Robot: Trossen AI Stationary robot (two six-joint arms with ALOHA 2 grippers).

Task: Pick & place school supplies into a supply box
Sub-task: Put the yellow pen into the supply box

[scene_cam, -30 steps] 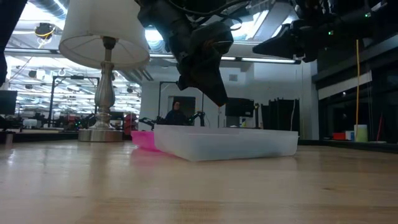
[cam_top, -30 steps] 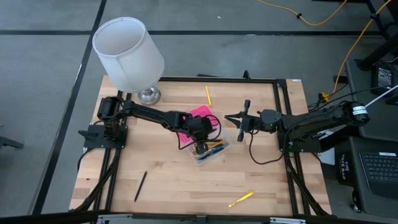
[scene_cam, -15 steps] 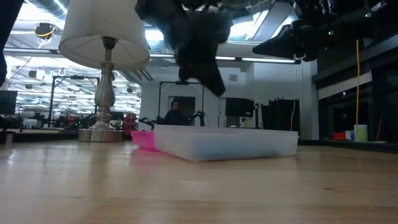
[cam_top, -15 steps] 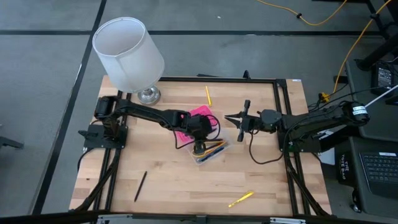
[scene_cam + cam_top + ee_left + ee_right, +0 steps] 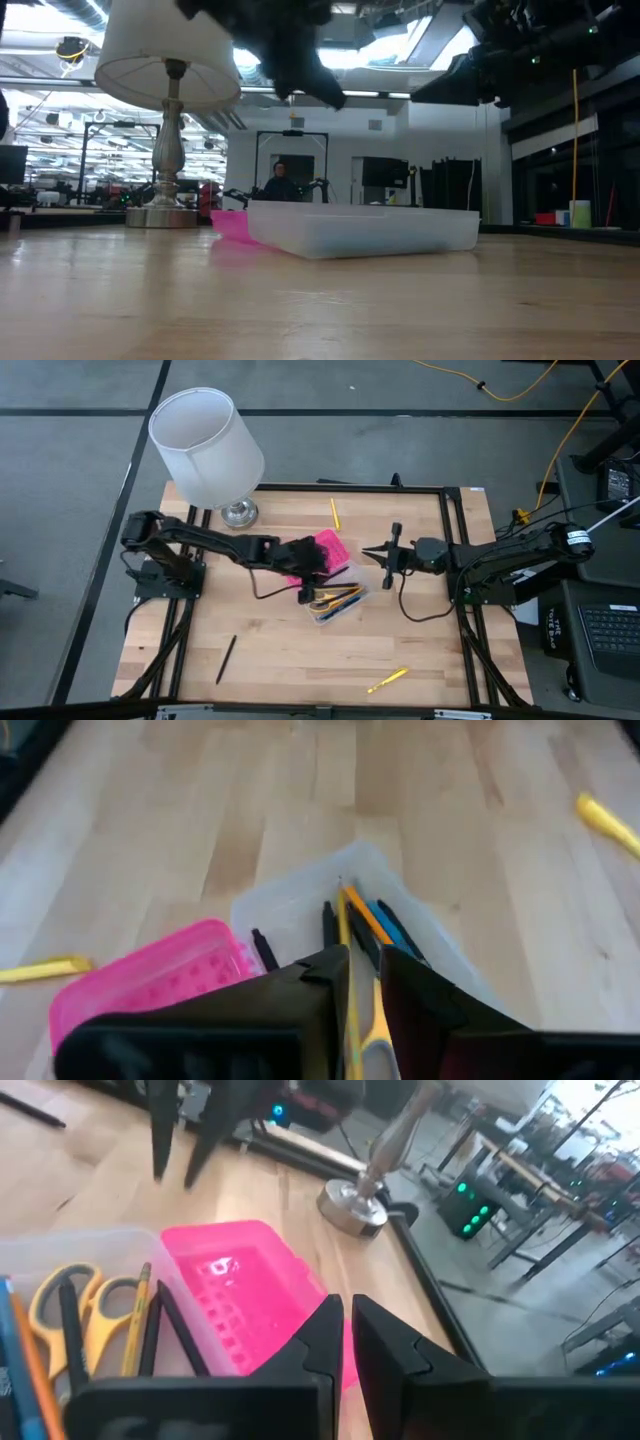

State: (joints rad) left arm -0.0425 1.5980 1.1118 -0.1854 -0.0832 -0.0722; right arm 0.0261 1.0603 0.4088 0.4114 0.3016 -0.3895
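The supply box sits mid-table: its clear base [image 5: 340, 603] holds several pens and pencils [image 5: 365, 925] and yellow-handled scissors [image 5: 75, 1312]. Its pink lid [image 5: 322, 548] lies open on the far side. My left gripper [image 5: 306, 590] hovers above the base's left end, fingers [image 5: 330, 985] a narrow gap apart and holding nothing. My right gripper [image 5: 364, 549] waits to the right of the box, raised and slightly open. Loose supplies lie flat on the table: a yellow pencil [image 5: 335, 512] near the far edge, a black pen [image 5: 226, 658] near-left, a yellow pen [image 5: 387, 680] near the near edge.
A lamp with a white shade [image 5: 205, 445] stands on its metal foot [image 5: 238, 512] at the far left corner. Black cables [image 5: 345, 565] loop by the box. A black frame [image 5: 455, 560] borders the table. Bare wood lies between the box and the near edge.
My left gripper has risen higher above the clear base and drawn back a little toward the table's left and far side, its arm folding back toward its own base. The box and its contents have stayed in place. The right arm has hardly moved.
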